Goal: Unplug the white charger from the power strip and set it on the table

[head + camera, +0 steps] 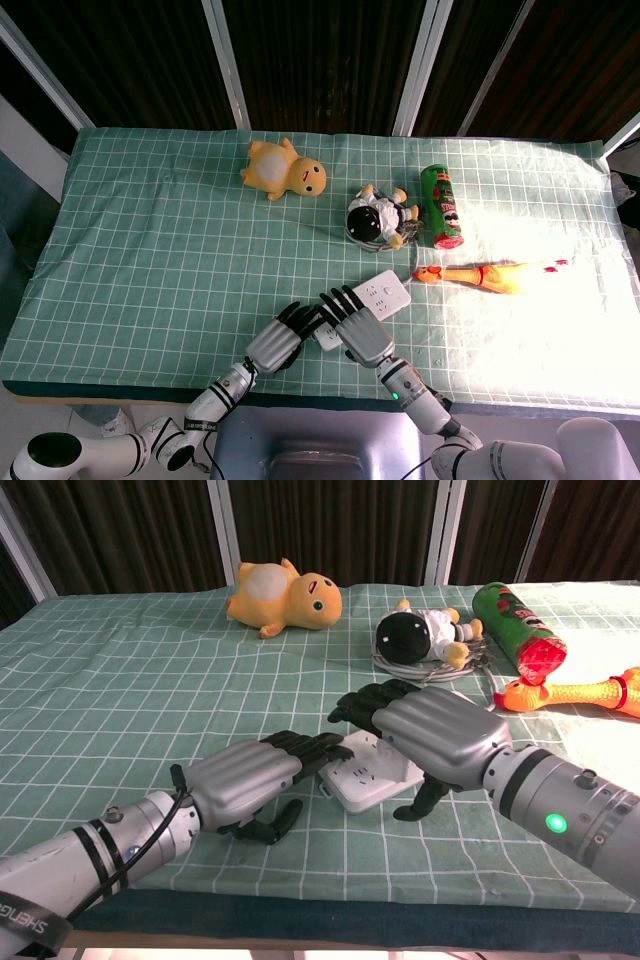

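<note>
My right hand covers the charger, grip unclear; my left hand, fingers loose, rests on the power strip. A weak hold could let the strip lift.

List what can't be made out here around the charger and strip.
- White charger: only partly visible in chest view under the right hand; grip unconfirmed.
- Power strip: near end covered by both hands in head view.
- Left hand: fingertips lie at the strip's edge; contact unclear in chest view.
- Strip's cable: not fully traceable in chest view.
</note>
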Controlling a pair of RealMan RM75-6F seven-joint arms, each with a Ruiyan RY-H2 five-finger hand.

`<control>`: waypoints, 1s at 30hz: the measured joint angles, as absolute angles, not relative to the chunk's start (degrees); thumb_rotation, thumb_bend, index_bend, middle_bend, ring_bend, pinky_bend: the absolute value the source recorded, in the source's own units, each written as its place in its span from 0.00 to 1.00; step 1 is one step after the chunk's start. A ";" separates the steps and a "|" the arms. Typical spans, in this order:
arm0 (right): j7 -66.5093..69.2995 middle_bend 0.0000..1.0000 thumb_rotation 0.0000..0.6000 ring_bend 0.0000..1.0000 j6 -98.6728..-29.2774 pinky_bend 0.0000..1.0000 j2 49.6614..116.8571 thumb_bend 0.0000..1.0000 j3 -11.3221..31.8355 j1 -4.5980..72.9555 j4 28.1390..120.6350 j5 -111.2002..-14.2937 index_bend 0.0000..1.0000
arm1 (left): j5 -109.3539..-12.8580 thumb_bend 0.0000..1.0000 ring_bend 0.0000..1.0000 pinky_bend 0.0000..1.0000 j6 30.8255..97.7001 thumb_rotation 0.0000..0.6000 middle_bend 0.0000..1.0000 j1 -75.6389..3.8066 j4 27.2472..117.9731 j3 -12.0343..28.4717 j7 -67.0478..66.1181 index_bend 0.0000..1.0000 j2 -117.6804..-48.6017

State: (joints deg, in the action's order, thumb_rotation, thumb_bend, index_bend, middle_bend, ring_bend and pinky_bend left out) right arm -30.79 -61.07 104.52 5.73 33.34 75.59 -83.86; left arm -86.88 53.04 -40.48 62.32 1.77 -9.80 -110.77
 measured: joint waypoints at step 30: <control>-35.57 0.37 1.00 0.38 -63.75 0.51 103.73 0.39 5.31 33.44 75.59 -82.84 0.59 | -86.51 0.69 0.00 0.02 53.36 1.00 0.00 -40.88 62.37 0.87 -10.20 0.00 -110.06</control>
